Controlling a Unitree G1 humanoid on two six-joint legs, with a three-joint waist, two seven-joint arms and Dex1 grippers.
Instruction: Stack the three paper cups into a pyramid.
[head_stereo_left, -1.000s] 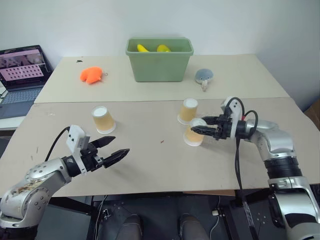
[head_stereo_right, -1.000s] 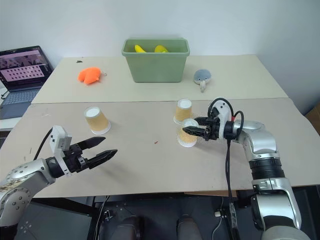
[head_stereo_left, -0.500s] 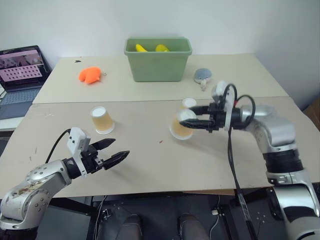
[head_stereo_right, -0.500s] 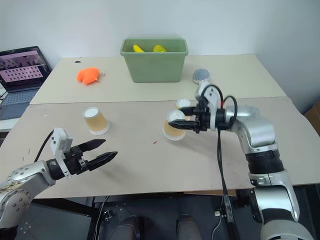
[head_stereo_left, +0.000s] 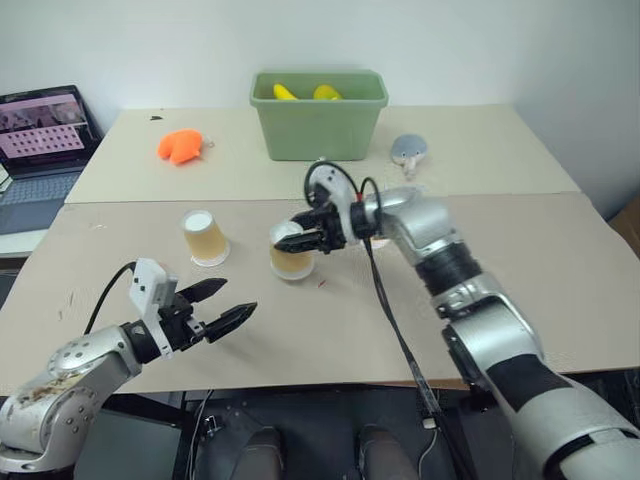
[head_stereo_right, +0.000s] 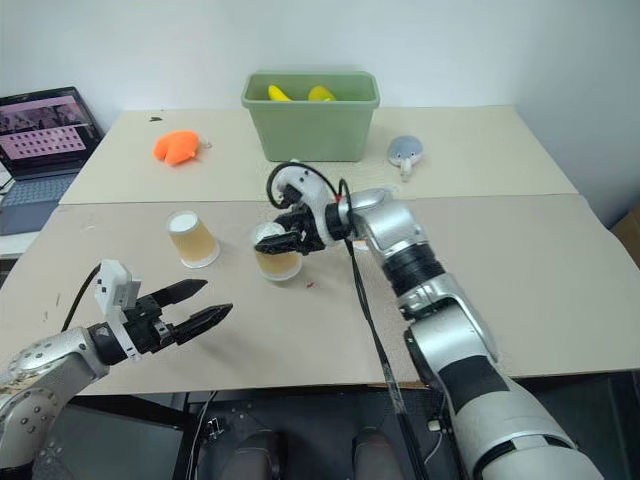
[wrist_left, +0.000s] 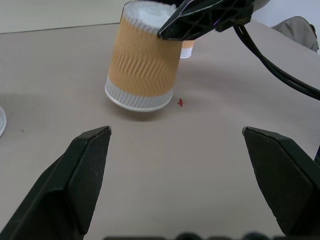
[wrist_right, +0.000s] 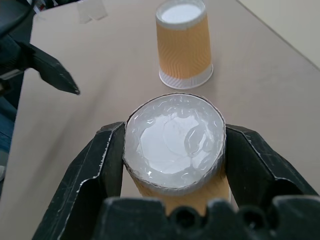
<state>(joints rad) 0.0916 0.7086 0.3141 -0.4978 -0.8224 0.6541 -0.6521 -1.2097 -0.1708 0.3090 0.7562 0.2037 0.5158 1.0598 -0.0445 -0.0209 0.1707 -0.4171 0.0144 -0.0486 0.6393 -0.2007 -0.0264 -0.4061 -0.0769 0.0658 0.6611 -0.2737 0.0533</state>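
Your right gripper (head_stereo_left: 300, 238) gripped one upside-down paper cup (head_stereo_left: 291, 255) just above the table (head_stereo_left: 560, 260), near its middle. A second cup (head_stereo_left: 206, 238) stood inverted toward the left edge. Your left gripper (head_stereo_left: 221, 306) hung wide apart, holding nothing, near the front edge.

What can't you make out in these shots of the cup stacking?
- Third paper cup: left wrist view shows a sliver behind the right gripper; in the head views the right arm covers it.
- Held cup: whether it touches the table is unclear.
- Yellow items: cut off by the green bin wall.
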